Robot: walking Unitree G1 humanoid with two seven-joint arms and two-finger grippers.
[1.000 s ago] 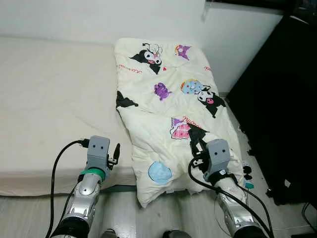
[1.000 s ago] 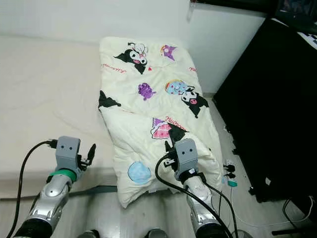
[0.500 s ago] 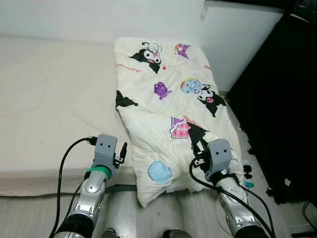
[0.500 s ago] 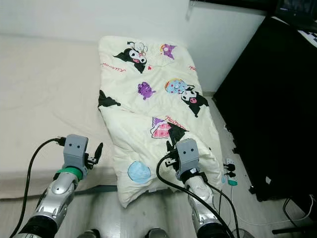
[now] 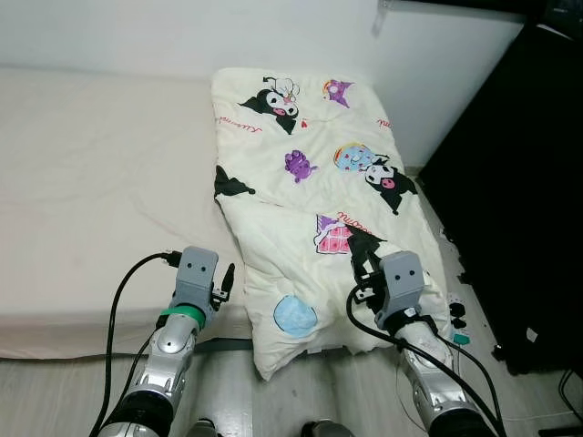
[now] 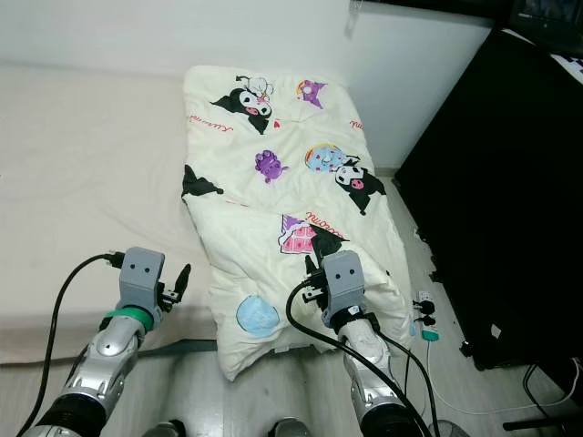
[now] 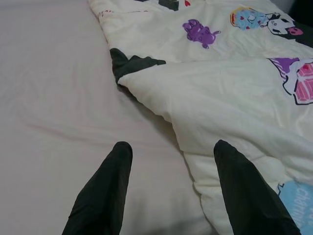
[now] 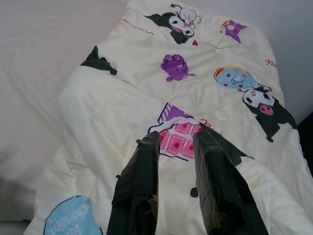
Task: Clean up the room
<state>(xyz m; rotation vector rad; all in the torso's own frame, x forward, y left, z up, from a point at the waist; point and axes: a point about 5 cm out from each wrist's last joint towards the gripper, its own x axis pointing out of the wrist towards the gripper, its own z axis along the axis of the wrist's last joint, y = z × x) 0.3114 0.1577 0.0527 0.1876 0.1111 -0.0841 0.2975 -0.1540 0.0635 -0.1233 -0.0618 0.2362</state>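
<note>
A cream quilt (image 5: 310,173) printed with cartoon characters lies folded along the right side of the bed (image 5: 100,182), and its near end hangs over the bed's front edge. My left gripper (image 5: 226,278) hovers low over the bare sheet just left of the quilt's folded edge (image 7: 161,112), open with nothing between its fingers (image 7: 105,191). My right gripper (image 5: 362,264) sits over the quilt's near right part, by the pink print (image 8: 178,139). Its fingers (image 8: 139,181) stand a narrow gap apart, and nothing is held between them.
A tall black cabinet (image 5: 519,182) stands close on the right, leaving a narrow strip of floor beside the bed. Small items and a cable (image 5: 455,323) lie on that strip. Behind the bed runs a white wall (image 5: 182,36). Grey floor (image 5: 228,391) shows below the bed's edge.
My left gripper has moved right, closer to the quilt's folded edge. The right gripper has barely shifted and the quilt lies as before.
</note>
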